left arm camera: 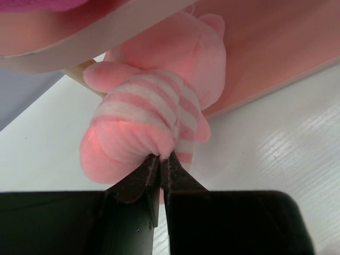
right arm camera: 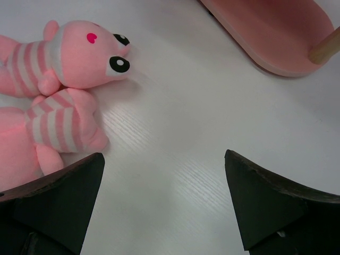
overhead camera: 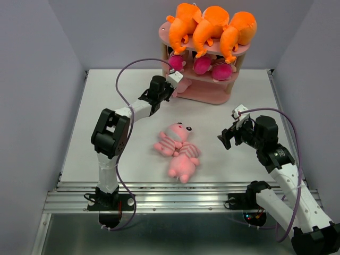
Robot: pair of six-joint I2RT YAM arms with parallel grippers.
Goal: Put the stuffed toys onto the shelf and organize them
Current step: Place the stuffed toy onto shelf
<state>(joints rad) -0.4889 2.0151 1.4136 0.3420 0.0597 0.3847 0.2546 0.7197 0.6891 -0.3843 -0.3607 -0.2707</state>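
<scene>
Your left end effector (left arm camera: 162, 159) is nearly closed, its jaws pinching the soft striped body of a pale pink striped plush pig (left arm camera: 154, 106). That pig sits at the left end of the pink three-tier oval shelf (overhead camera: 215, 98), under the middle tier and beside a light wooden post (left arm camera: 79, 74). You cannot tell whether it rests on the bottom tier.

Your right end effector (right arm camera: 164, 196) is spread wide and holds nothing, hovering over the white tabletop (overhead camera: 143, 164). Two more pink striped plush pigs (overhead camera: 178, 151) lie touching each other mid-tabletop, near its left.

On the shelf, three orange plush monsters (overhead camera: 212, 26) crowd the top tier. Magenta plush dolls (overhead camera: 202, 66) line the middle tier.
</scene>
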